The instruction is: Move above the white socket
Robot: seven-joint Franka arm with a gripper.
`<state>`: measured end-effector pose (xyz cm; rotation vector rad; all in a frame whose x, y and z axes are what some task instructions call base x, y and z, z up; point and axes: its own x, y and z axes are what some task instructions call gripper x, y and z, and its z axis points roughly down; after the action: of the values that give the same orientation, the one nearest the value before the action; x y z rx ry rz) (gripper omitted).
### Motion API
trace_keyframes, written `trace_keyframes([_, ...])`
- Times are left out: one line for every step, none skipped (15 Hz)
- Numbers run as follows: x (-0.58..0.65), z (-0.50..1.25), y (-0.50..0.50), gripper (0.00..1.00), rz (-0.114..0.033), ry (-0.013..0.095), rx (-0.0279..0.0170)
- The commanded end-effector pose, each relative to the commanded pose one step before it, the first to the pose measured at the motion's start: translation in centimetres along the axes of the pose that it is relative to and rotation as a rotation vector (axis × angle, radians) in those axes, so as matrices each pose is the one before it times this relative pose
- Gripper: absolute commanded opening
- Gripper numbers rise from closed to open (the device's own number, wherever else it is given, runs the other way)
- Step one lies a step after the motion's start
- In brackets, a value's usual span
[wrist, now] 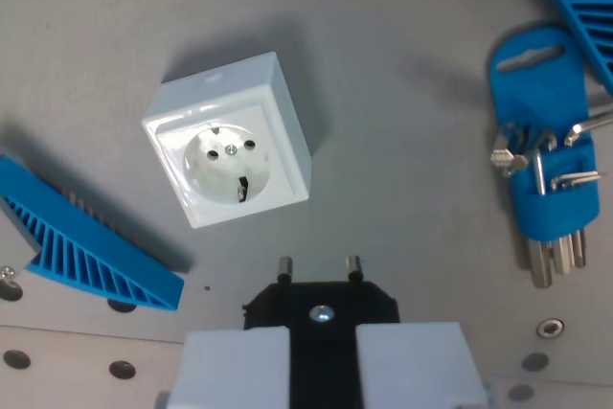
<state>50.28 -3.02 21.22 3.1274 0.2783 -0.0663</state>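
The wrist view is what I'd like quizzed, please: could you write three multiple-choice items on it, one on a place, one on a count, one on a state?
1. The white socket lies, relative to the black plug:
A. up and toward the wrist view's left
B. directly below
C. far right

2. Metal pins visible on the plug:
A. one
B. two
C. four

3. The socket's holes are:
A. filled by the plug
B. covered by a lid
C. empty

Answers: 1 A, the socket sits upper left of the plug. 2 B, two pins point up. 3 C, the plug is apart, held in the gripper.
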Motion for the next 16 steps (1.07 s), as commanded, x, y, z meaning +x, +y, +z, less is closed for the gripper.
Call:
trace_keyframes([-0.381, 1.490, -0.588, 0.00, -0.1353, 0.0827, -0.00949])
trace_keyframes([-0.116, 0.452, -0.201, 0.00, -0.0106, -0.0012, 0.00071])
trace_keyframes([-0.121, 0.449, -0.195, 0.00, -0.0081, 0.0014, -0.00001])
trace_keyframes([-0.124, 0.445, -0.195, 0.00, -0.0083, 0.0001, 0.00017])
trace_keyframes([-0.120, 0.440, -0.196, 0.00, -0.0111, 0.0017, -0.00045])
trace_keyframes([-0.117, 0.434, -0.195, 0.00, -0.0089, 0.0015, -0.00068])
trace_keyframes([-0.110, 0.428, -0.194, 0.00, -0.0078, -0.0009, 0.00004])
trace_keyframes([-0.104, 0.420, -0.193, 0.00, -0.0081, 0.0007, -0.00064])
trace_keyframes([-0.097, 0.412, -0.188, 0.00, -0.0047, -0.0024, 0.00039])
trace_keyframes([-0.087, 0.400, -0.185, 0.00, -0.0055, -0.0009, 0.00004])
trace_keyframes([-0.083, 0.389, -0.184, 0.00, -0.0069, -0.0004, -0.00025])
trace_keyframes([-0.074, 0.376, -0.177, 0.00, -0.0043, 0.0000, -0.00013])
trace_keyframes([-0.061, 0.313, -0.149, 0.00, -0.0046, -0.0002, -0.00012])
trace_keyframes([-0.057, 0.302, -0.145, 0.00, -0.0079, -0.0014, 0.00057])
trace_keyframes([-0.057, 0.293, -0.141, 0.00, -0.0061, 0.0001, 0.00021])
trace_keyframes([-0.061, 0.284, -0.137, 0.00, -0.0015, 0.0018, -0.00042])
